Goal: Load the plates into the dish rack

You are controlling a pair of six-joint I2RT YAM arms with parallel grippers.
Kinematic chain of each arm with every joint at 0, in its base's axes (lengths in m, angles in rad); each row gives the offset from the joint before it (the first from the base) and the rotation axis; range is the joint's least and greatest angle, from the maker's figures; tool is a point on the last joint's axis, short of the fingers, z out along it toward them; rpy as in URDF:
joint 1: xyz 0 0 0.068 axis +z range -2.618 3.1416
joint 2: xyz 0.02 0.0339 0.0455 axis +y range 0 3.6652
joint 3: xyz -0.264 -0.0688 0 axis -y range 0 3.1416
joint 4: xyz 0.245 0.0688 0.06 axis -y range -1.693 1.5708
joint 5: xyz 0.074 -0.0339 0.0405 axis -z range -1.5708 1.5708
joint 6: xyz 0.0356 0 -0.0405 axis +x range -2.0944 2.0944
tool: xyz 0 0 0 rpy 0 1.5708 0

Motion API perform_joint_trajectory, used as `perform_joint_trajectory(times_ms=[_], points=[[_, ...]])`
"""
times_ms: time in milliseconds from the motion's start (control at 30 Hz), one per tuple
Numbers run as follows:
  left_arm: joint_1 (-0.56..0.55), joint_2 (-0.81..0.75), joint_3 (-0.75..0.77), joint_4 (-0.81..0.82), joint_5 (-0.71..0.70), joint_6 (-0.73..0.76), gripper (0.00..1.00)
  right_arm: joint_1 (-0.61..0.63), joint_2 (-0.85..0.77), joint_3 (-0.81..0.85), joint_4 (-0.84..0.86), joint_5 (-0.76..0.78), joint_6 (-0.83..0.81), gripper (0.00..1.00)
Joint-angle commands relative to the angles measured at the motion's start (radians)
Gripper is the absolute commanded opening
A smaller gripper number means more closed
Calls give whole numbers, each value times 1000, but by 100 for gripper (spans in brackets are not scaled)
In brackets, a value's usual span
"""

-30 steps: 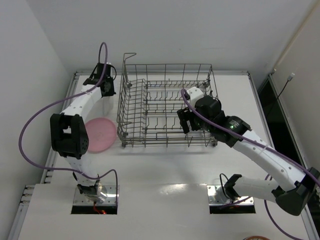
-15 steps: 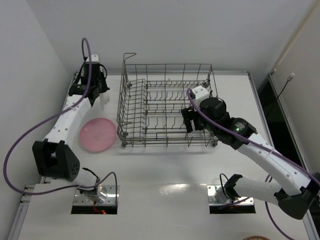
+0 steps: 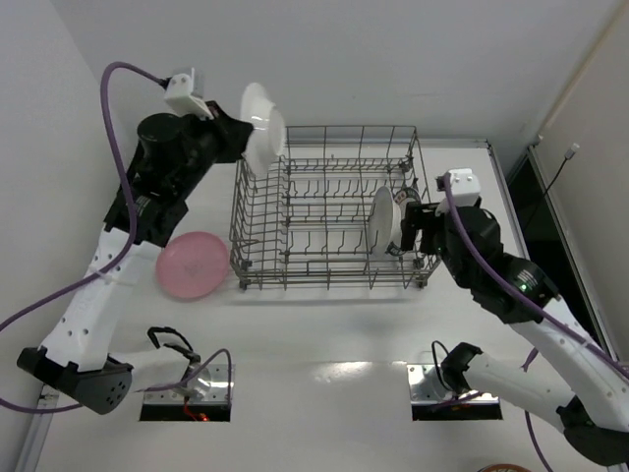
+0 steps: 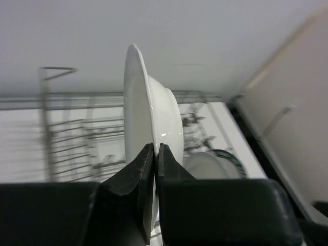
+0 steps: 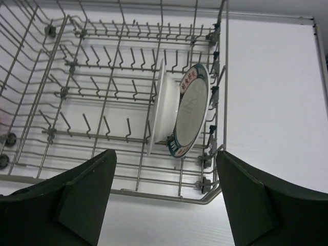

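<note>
Legible text: none in any view. Only candidate is the patterned-rim plate (image 5: 190,115), standing in the dish rack (image 5: 225,77) straight ahead of the right gripper (image 5: 164,159), in line with the gap between its spread jaws. Its teal rim carries two small red-and-white panels, one at the far edge and one at the near edge; the marks inside are too small to read. White plate (image 4: 141,102) pinched in the left gripper (image 4: 155,148) jaws: plain surface.
</note>
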Motion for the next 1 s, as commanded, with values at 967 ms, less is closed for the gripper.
perform_joint_trajectory(times_ms=[967], points=[[-551, 402, -189, 568, -284, -304, 0, -15, -121, -10, -49, 211, 33, 82]])
